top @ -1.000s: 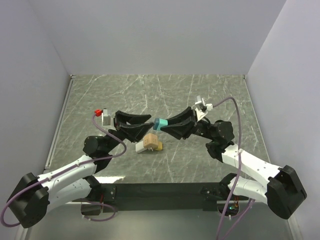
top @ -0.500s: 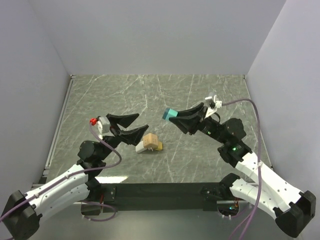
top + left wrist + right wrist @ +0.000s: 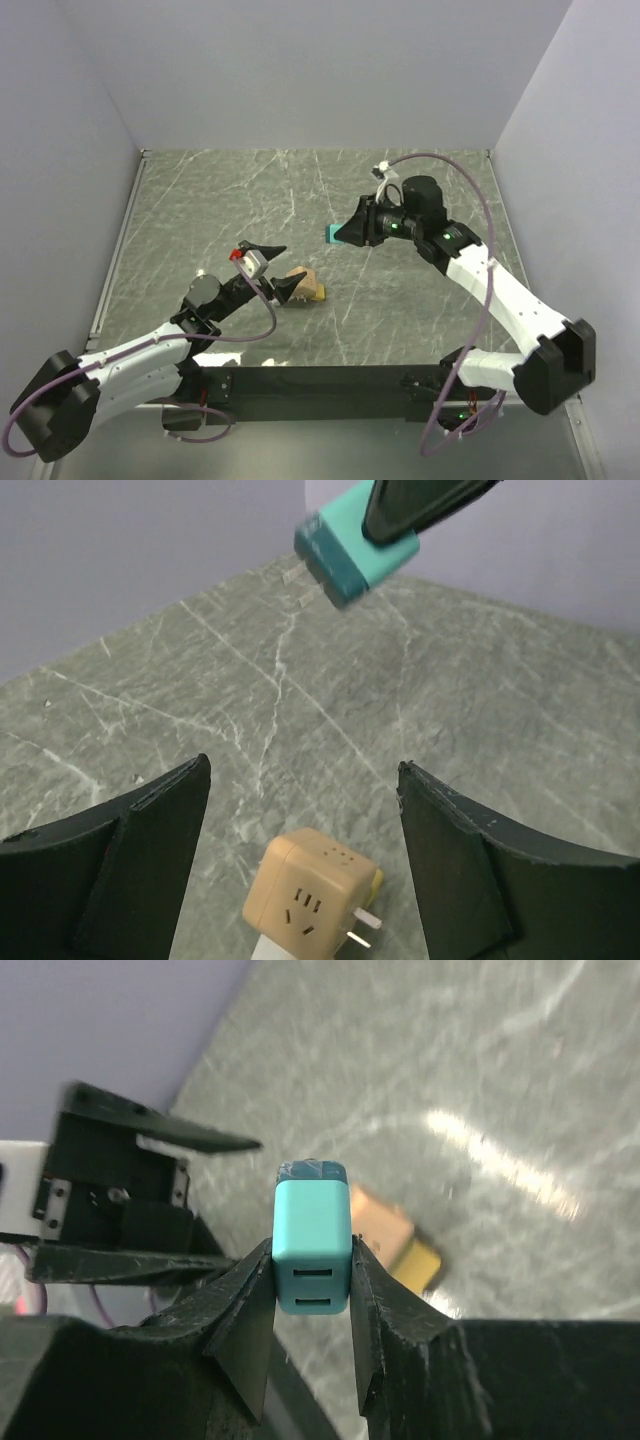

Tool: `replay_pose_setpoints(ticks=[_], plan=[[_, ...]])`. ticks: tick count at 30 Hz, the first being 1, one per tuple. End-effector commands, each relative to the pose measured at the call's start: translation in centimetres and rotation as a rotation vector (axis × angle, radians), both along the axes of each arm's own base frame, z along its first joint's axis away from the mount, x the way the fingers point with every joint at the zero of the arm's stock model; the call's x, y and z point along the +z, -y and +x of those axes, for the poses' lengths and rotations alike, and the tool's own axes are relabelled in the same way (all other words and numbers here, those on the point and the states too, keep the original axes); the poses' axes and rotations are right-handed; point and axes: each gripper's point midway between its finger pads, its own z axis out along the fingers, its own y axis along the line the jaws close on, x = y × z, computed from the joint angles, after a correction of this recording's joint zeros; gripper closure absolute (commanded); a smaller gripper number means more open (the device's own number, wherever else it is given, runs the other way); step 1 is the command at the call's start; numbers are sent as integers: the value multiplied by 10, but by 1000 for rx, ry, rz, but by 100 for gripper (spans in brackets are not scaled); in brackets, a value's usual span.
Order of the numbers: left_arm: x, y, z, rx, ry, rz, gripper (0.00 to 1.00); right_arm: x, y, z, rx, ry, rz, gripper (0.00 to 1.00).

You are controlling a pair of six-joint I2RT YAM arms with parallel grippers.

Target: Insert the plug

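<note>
My right gripper (image 3: 345,235) is shut on a teal plug (image 3: 333,233) and holds it in the air above the table; the plug (image 3: 312,1248) shows between the fingers in the right wrist view, and its prongs show in the left wrist view (image 3: 356,544). A tan cube socket adapter (image 3: 304,285) with a yellow side lies on the marble table (image 3: 400,290) near the middle. My left gripper (image 3: 275,270) is open above the table, and the adapter (image 3: 313,892) lies below and in front of the jaws.
Grey walls close the table at the back and both sides. A black rail (image 3: 330,382) runs along the near edge. Purple cables (image 3: 470,190) loop from both wrists.
My right gripper has swung down and back with the teal plug, turning to face the left arm. My left gripper has dropped toward the adapter.
</note>
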Motion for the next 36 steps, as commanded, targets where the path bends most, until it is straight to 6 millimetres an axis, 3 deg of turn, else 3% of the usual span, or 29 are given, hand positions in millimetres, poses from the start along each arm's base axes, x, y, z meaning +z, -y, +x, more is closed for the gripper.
replay_pose_setpoints(ticks=[1,3,9,15,19,30,36], plan=[[2,2,4,-1,86,33,20,-12,-6,-11,89,-147,-16,100],[-8,6,10,3,54,60,20,-33,-7,-9,103,-223,-53,100],[-28,3,33,112,-83,60,27,-66,-12,-10,154,-348,-113,100],[-23,-18,43,253,-173,-62,32,-97,-13,-15,183,-452,-153,100],[-35,-24,47,313,-284,-71,37,-114,-13,-18,184,-514,-173,100],[-70,-30,44,379,-522,-136,49,-125,-25,-26,222,-567,-206,100],[-76,-36,43,418,-584,-216,57,-131,-33,-34,248,-587,-204,100]])
